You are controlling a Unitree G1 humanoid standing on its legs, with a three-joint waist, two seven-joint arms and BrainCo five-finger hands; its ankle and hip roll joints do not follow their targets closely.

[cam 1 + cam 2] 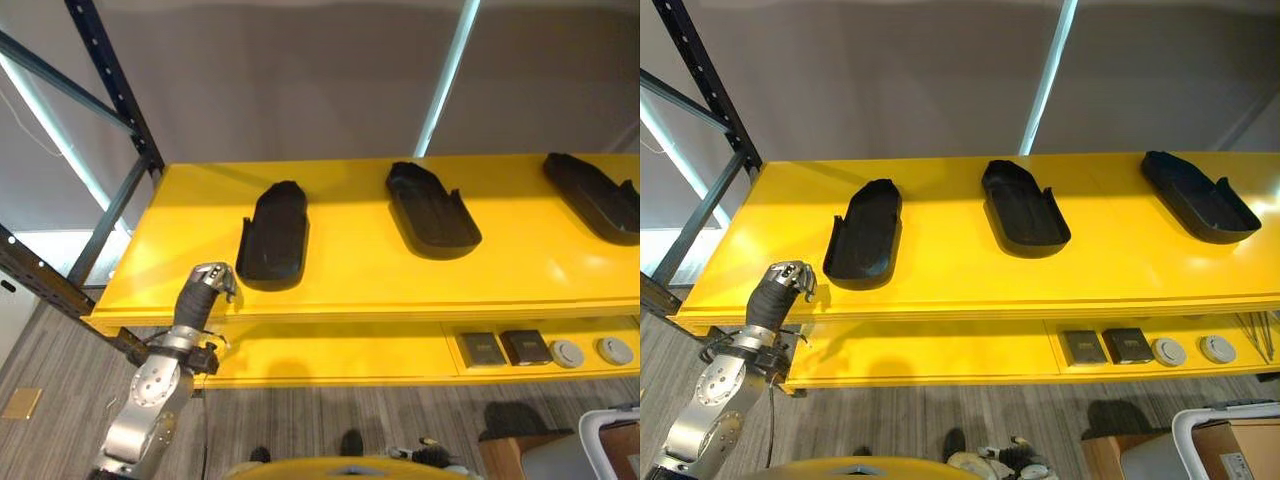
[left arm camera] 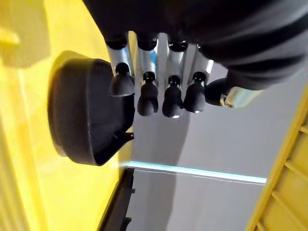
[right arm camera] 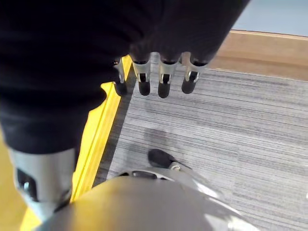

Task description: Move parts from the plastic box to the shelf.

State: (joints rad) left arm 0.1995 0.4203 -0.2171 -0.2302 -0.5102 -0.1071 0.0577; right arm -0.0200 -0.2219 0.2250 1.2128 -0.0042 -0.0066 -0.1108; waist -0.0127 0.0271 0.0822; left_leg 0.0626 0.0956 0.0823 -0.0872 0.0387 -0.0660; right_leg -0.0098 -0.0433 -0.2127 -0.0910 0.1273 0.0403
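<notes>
Left hand (image 1: 212, 281) beside black part (image 1: 274, 236)

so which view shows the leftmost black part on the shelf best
The left eye view: the whole leftmost black part lies there on the yellow shelf. The right eye view matches; the left wrist view catches one end behind the left hand.

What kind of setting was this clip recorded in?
Probably a warehouse or factory-style storage area. A yellow shelf on dark steel racking holds three black moulded parts, small components lie on the lower level, and the floor is grey carpet. The left hand hangs by the shelf edge.
</notes>
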